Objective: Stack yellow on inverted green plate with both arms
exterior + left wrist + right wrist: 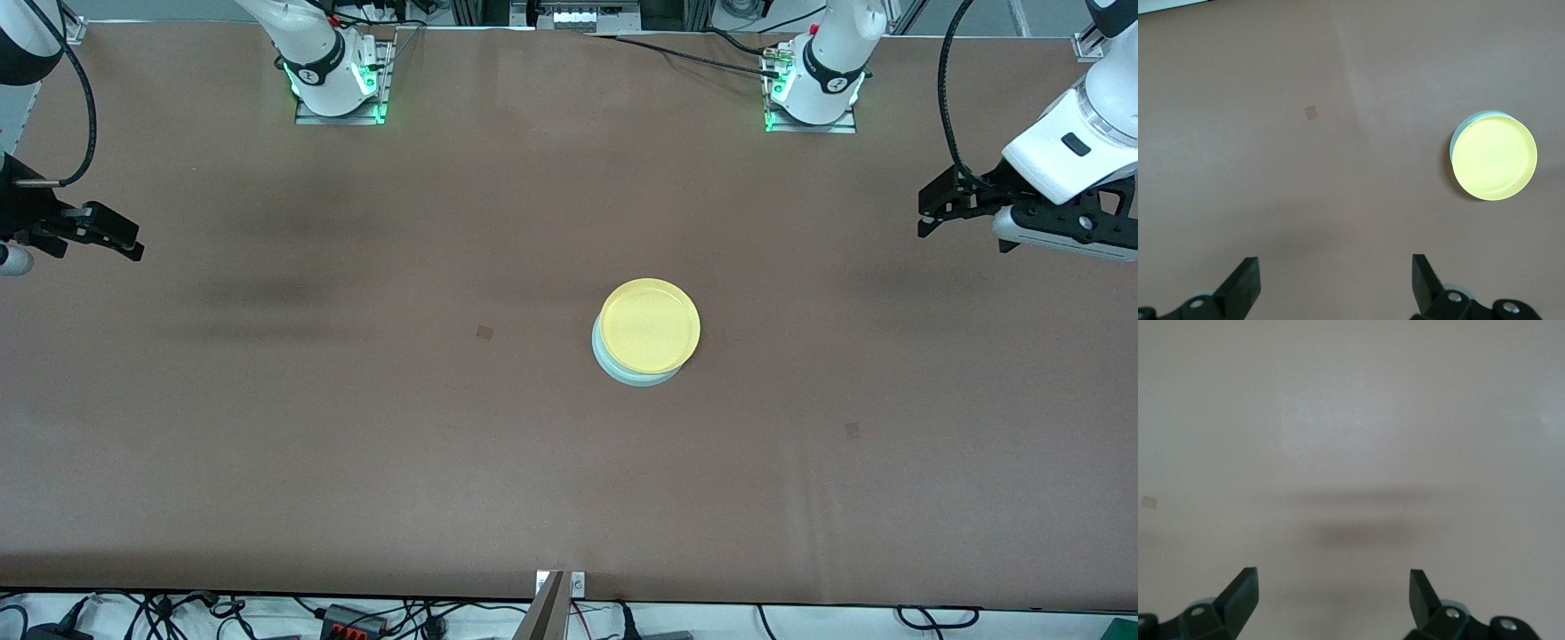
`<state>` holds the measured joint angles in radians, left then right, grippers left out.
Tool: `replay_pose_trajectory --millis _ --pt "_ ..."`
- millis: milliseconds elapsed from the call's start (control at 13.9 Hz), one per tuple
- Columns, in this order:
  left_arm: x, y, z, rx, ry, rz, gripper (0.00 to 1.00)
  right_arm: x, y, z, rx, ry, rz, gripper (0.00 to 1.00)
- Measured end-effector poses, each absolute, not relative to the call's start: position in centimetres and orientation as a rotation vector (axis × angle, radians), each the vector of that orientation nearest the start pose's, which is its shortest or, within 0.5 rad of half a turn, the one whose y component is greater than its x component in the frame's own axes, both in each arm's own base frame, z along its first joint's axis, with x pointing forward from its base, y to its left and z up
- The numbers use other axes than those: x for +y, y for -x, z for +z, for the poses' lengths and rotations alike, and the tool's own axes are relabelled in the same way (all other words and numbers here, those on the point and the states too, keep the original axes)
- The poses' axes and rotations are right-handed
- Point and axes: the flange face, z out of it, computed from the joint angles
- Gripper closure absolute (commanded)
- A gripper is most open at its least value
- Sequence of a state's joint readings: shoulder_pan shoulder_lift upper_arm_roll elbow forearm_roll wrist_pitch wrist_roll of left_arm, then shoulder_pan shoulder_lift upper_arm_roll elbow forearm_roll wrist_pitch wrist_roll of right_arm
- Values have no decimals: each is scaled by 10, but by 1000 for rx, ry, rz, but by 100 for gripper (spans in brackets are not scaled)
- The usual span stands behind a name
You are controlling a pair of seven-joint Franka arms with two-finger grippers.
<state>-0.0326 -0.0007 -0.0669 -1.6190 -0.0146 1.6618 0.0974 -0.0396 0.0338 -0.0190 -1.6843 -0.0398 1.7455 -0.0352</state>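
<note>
The yellow plate lies on top of the pale mint-green plate near the middle of the table. Only a thin crescent of the green plate shows under it. Both also show in the left wrist view, the yellow plate over the green plate. My left gripper is open and empty, up in the air over the left arm's end of the table. My right gripper is open and empty, up over the right arm's end. Both arms wait well apart from the plates. The right wrist view shows only bare table between open fingers.
The brown table holds two small darker square marks. The arm bases stand along the table's edge farthest from the front camera. Cables lie off the nearest edge.
</note>
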Motion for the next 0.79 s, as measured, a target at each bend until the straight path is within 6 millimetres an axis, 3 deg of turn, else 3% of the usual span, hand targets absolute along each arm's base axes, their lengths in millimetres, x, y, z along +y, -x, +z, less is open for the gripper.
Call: replay_pose_trajectory --millis 789 --pt "-56 -558 609 306 3141 -49 0 -37 -578 558 26 3183 -15 0"
